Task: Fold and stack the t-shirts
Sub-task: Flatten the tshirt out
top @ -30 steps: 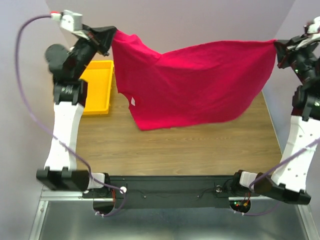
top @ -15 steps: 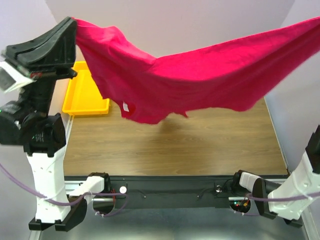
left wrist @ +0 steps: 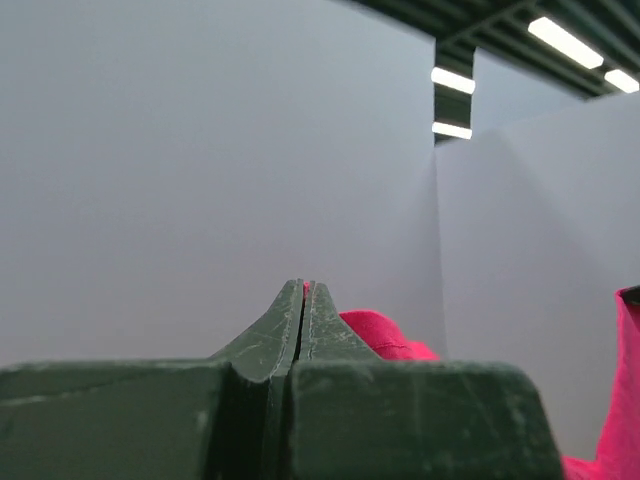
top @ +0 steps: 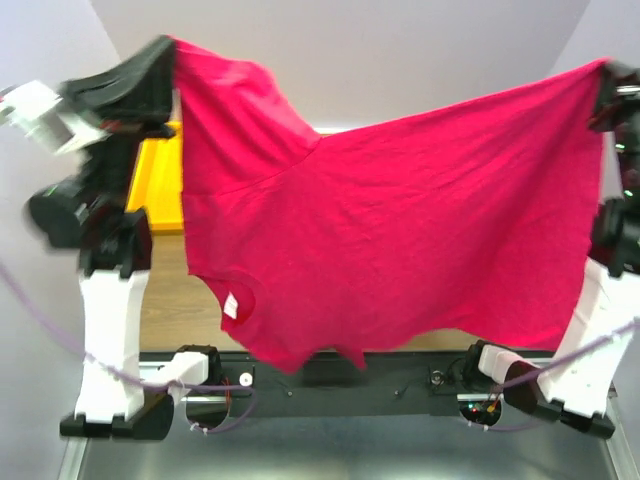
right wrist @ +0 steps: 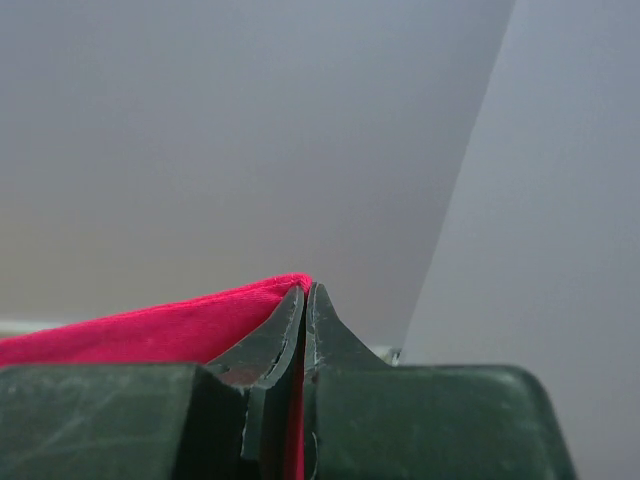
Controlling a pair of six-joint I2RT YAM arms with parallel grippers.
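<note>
While both arms hold the t-shirt (top: 400, 240) aloft, no fold is yet made.
You see the left gripper (top: 168, 62) clenched on one upper end of the cloth and the right gripper (top: 603, 78) clenched on the other. The crimson fabric hangs spread between them above the table (top: 165, 300), with its white label (top: 231, 307) low at left. Judging from this, laying flat, folding and stacking all remain; the yellow tray (top: 158, 185) sits behind the shirt.

Top view looks down from behind; wrist views sit close, facing outward; all share the t-shirt (top: 400, 230).
</note>
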